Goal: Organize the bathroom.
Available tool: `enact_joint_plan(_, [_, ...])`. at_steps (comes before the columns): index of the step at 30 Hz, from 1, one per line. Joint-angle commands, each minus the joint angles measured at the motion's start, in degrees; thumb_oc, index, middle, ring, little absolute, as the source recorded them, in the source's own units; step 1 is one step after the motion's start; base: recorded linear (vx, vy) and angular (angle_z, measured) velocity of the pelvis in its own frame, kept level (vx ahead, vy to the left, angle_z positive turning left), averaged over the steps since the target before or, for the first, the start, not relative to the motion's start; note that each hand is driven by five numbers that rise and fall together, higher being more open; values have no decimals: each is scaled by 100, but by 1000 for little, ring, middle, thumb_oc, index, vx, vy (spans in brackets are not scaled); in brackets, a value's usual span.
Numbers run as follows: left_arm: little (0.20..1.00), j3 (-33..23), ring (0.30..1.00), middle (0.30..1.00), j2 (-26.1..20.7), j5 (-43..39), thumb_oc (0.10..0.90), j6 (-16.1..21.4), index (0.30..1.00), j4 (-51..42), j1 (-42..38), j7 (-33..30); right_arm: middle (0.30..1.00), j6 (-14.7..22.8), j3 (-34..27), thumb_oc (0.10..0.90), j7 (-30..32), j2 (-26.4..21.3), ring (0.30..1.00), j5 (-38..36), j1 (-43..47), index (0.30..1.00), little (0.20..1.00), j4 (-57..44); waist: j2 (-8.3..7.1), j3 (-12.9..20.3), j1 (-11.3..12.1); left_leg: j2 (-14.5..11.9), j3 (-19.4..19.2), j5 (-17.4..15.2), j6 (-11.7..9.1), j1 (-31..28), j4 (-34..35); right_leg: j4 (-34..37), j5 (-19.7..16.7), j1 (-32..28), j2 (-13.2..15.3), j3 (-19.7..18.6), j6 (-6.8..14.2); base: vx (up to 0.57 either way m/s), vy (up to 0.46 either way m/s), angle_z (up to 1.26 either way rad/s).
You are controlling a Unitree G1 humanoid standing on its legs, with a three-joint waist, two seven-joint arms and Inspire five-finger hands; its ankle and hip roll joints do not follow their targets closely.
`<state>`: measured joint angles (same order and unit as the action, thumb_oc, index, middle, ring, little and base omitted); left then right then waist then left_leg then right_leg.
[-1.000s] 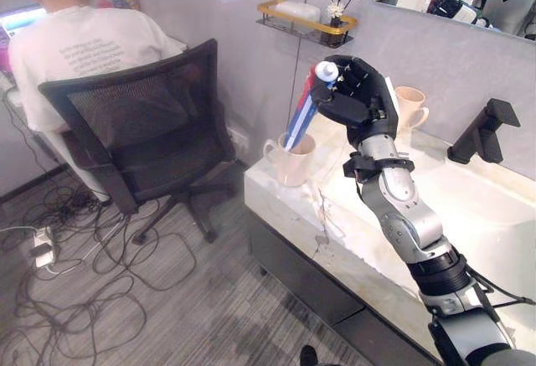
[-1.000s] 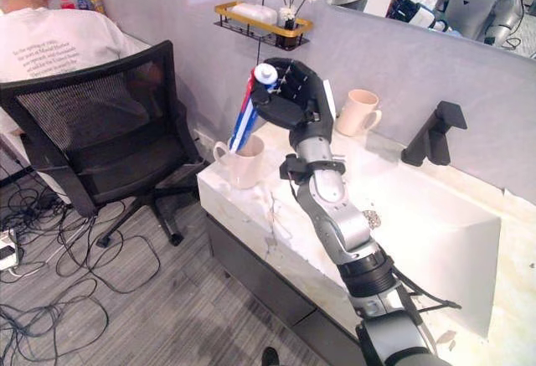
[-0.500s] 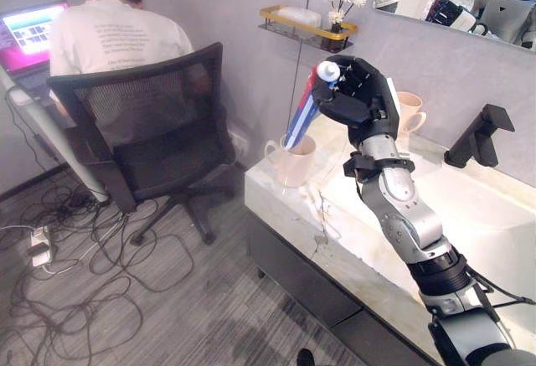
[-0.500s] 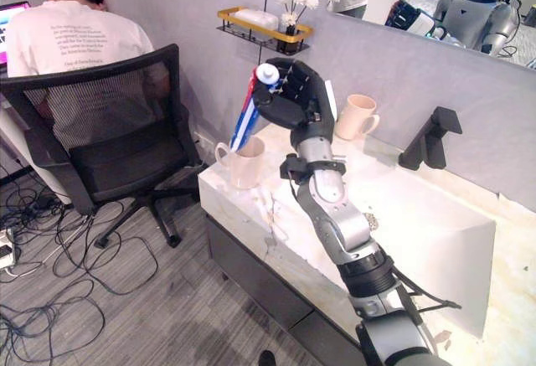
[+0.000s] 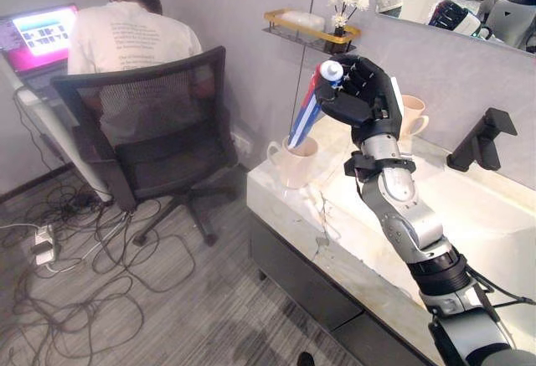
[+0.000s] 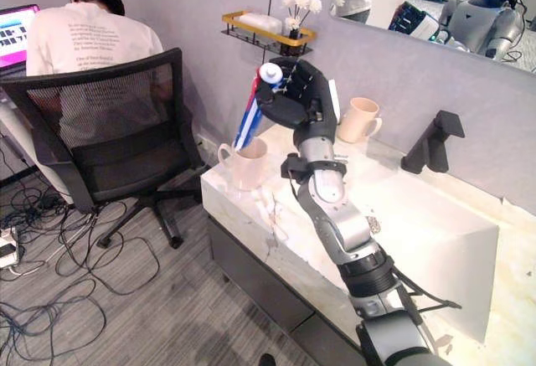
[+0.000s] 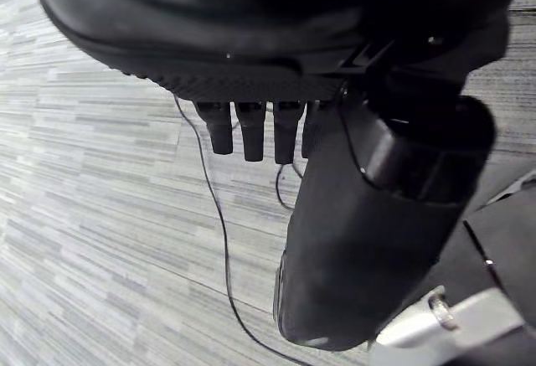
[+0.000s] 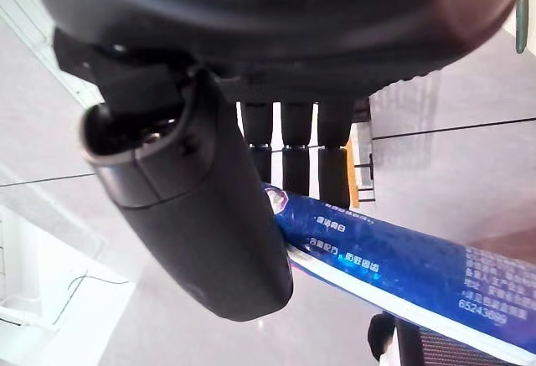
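- The right hand (image 5: pixel 362 91) is raised above the left end of the marble desk (image 5: pixel 335 240), thumb and fingers curled round a blue, red and white toothpaste tube (image 5: pixel 308 113).
- The tube stands tilted with its white cap uppermost by the thumb; its lower end dips into a cream mug (image 5: pixel 294 161) at the desk's left corner.
- In the right wrist view the tube (image 8: pixel 394 253) lies pinched between the thumb and the fingers (image 8: pixel 296 152).
- A second cream mug (image 5: pixel 414 113) stands against the wall behind the hand, well apart from the first.
- A black faucet (image 5: pixel 481 137) rises beside the sink basin (image 5: pixel 490 215).
- A gold wall shelf (image 5: pixel 308 31) carries a small vase of white flowers (image 5: pixel 345 7).
- The left hand (image 7: pixel 360 215) hangs over the grey floor, fingers relaxed and holding nothing.
- A person (image 5: pixel 134 43) sits in a black office chair (image 5: pixel 155 131) facing a laptop (image 5: pixel 38 35).
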<state>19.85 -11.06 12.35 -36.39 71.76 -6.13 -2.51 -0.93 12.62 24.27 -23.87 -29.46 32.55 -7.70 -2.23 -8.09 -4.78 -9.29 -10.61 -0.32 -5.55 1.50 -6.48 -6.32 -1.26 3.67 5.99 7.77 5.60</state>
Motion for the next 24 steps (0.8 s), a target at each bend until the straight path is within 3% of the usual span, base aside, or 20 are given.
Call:
enact_joint_plan(1, [900, 136, 900, 900, -288, 100, 800, -331, 900, 296, 53, -67, 300, 705, -594, 400, 57, -16, 300, 514, 1197, 300, 300, -373, -212, 299, -22, 199, -52, -275, 240, 250, -448, -222, 524, -172, -299, -296, 22, 26, -38, 2])
enact_joint_plan(24, [900, 157, 900, 900, -340, 116, 800, -440, 900, 224, 15, -90, 300, 708, -581, 400, 374, -79, 300, 724, 1261, 300, 300, 193, -124, 257, 38, 41, 137, -36, 104, 394, -316, -311, 641, -156, -372, -165, -69, 13, -17, 3])
